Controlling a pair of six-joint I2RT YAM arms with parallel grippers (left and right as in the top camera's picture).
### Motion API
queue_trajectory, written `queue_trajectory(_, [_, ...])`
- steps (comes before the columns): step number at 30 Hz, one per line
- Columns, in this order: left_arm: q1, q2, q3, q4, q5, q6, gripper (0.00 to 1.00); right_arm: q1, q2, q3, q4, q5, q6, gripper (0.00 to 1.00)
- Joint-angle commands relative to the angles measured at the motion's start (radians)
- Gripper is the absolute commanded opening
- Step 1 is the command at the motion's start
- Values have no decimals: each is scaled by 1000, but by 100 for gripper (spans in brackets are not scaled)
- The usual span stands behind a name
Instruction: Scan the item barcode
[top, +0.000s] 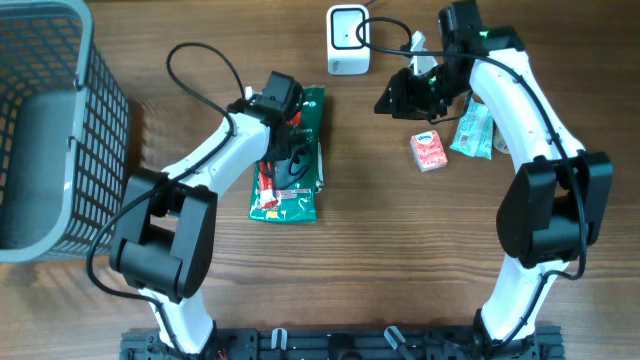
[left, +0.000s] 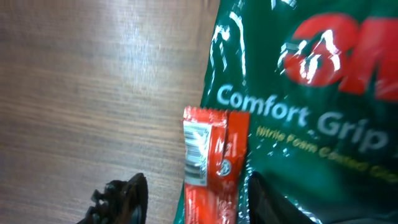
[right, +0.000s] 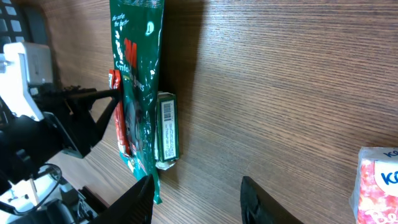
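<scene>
on the wood-grain counter (top: 360, 250) a grey plastic basket (top: 105, 120) is set at 9 o'clock, a white scanner (top: 347, 40) at 12. the red packet (left: 214, 168) is laid at the 9 o'clock edge of the green pack (left: 311, 93), straddled by the parted left jaws; the right jaws are held open, empty.

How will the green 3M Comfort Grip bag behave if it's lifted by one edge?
Probably floppy: the green bag looks like thin, creased film lying flat, so it would likely sag from a single edge grip. Possibly slippery, given the glossy glare on it. The red sachet at its edge may get dragged along.
</scene>
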Motion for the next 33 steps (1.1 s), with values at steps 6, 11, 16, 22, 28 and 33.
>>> queue_trajectory(6, [-8, -16, 17, -13, 9, 8, 35, 3, -14, 0, -2, -20, -22, 45])
queue_trajectory(11, [-15, -14, 14, -13, 40, 8, 21, 3, -14, 0, -1, -20, -21, 45])
queue_trajectory(16, [-34, -12, 14, -11, 40, 7, 21, 3, -14, 0, -2, -20, -22, 45])
queue_trajectory(22, [-39, 22, 14, -12, 32, 8, 21, 3, -14, 0, -3, -20, -22, 45])
queue_trajectory(28, [-39, 73, 14, -8, 13, 7, 23, 3, -14, 0, -5, -20, -22, 45])
queue_trajectory(33, [-39, 85, 14, -9, 10, 8, 15, 3, -14, 0, -5, -20, -21, 45])
